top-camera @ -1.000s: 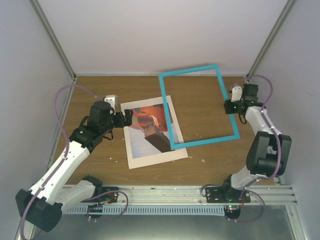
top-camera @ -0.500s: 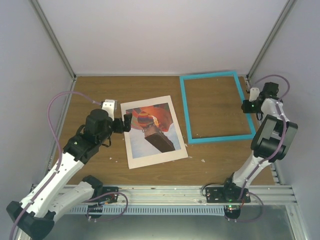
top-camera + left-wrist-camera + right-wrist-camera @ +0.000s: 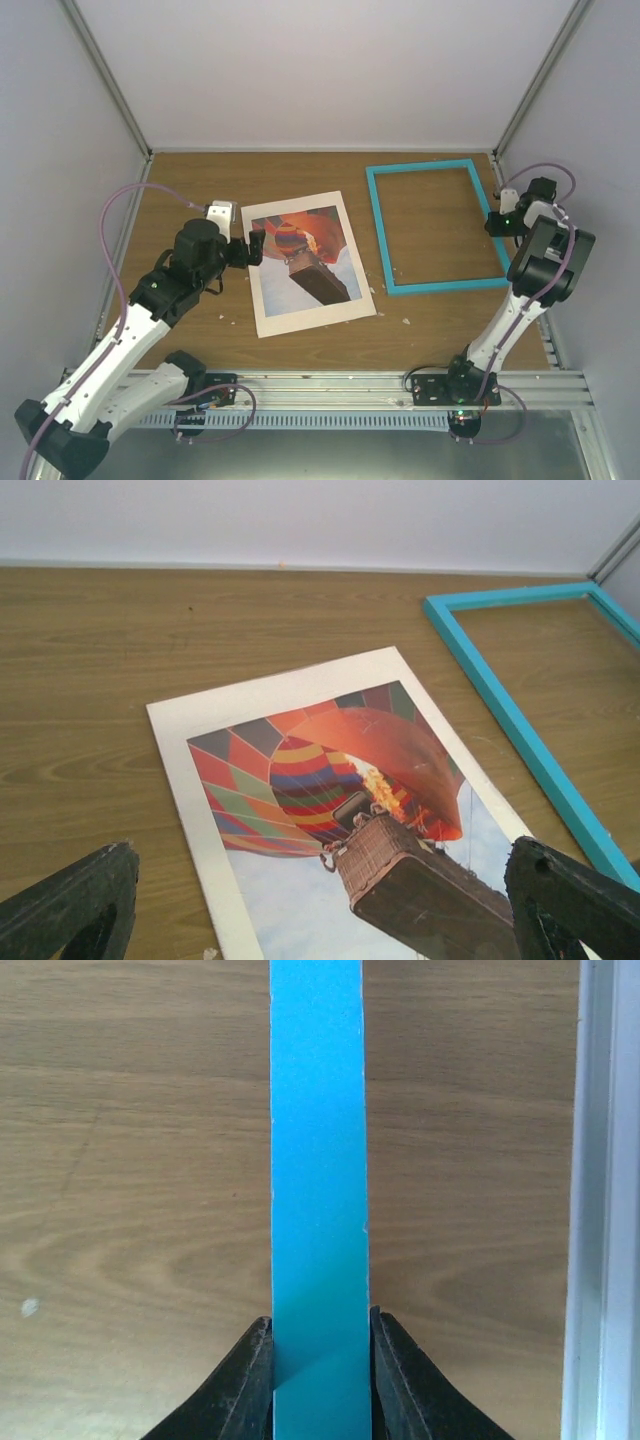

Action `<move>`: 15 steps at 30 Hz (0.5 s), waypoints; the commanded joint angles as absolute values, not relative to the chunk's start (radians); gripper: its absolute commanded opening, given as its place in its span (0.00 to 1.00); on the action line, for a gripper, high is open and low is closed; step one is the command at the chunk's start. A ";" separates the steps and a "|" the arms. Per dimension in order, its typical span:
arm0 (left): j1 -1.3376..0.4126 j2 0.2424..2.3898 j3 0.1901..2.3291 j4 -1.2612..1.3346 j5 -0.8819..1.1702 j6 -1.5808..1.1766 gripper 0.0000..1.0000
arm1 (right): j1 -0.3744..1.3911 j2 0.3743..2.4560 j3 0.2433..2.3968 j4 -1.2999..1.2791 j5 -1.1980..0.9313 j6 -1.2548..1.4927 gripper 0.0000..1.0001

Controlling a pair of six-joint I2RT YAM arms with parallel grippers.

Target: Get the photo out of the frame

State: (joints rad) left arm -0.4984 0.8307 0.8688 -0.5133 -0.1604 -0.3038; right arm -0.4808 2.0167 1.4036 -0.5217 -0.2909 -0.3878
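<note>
Lying flat on the table (image 3: 190, 190), left of centre, the photo (image 3: 305, 262) is apart from the frame (image 3: 380, 230). The left gripper (image 3: 255, 243) sits at the photo's left edge, fingers spread wide, holding nothing. Farther right, the right gripper (image 3: 320, 1360) is clamped on the frame's right bar.

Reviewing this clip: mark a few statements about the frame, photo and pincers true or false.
1. The turquoise rectangular picture frame lies over the hot-air balloon paper print. False: they lie apart, side by side.
2. The right pincer is shut on the frame's bar. True.
3. The left pincer grips the print. False: it is open at the print's edge.
4. The frame's opening shows wooden tabletop. True.
</note>
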 commanded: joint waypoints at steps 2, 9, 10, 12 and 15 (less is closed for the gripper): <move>-0.471 0.863 0.853 -0.473 -0.136 -0.300 0.99 | -0.497 2.098 1.476 -0.474 -0.323 -0.381 0.07; -0.418 0.913 0.847 -0.461 -0.077 -0.316 0.99 | -0.499 2.130 1.508 -0.429 -0.264 -0.339 0.38; -0.411 0.919 0.847 -0.457 -0.065 -0.318 0.99 | -0.497 2.123 1.507 -0.419 -0.266 -0.329 0.45; -0.401 0.935 0.847 -0.450 -0.035 -0.326 0.99 | -0.497 2.101 1.496 -0.388 -0.264 -0.294 0.54; -0.397 0.961 0.842 -0.432 -0.002 -0.354 0.99 | -0.485 2.047 1.469 -0.356 -0.220 -0.224 0.63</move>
State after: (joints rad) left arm -0.4080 0.9375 0.8577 -0.5060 -0.0639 -0.3176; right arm -0.4889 2.1178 1.4826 -0.4263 -0.2726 -0.3157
